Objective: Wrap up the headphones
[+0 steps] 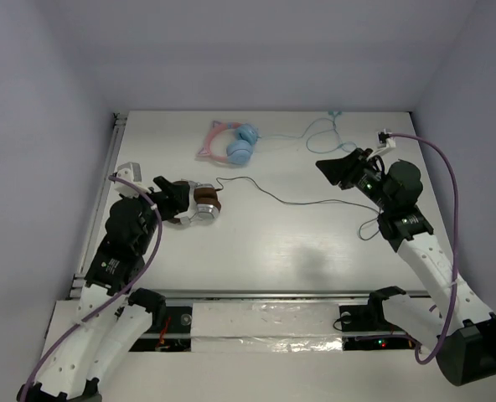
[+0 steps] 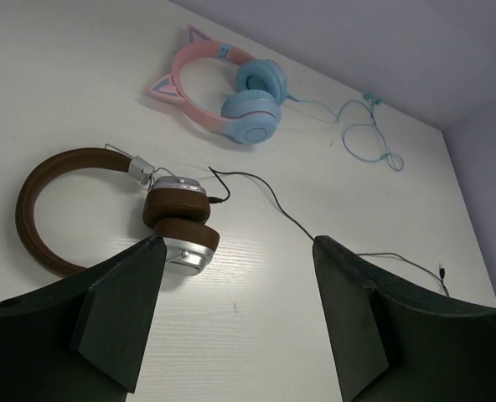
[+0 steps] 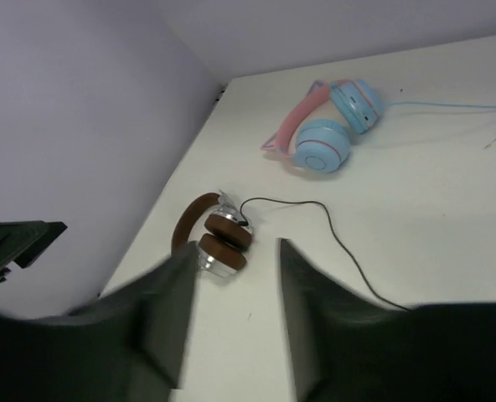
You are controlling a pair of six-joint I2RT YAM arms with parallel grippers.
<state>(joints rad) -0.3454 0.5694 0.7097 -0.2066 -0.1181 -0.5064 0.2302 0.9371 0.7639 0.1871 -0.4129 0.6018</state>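
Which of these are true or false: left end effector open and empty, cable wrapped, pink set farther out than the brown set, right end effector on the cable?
1. The left end effector is open and holds nothing. True.
2. The black cable is wound around the brown headphones. False: it trails loose across the table.
3. The pink cat-ear headphones lie farther from the arm bases than the brown headphones. True.
4. The right end effector grips the black cable. False: it is mostly closed and holds nothing.
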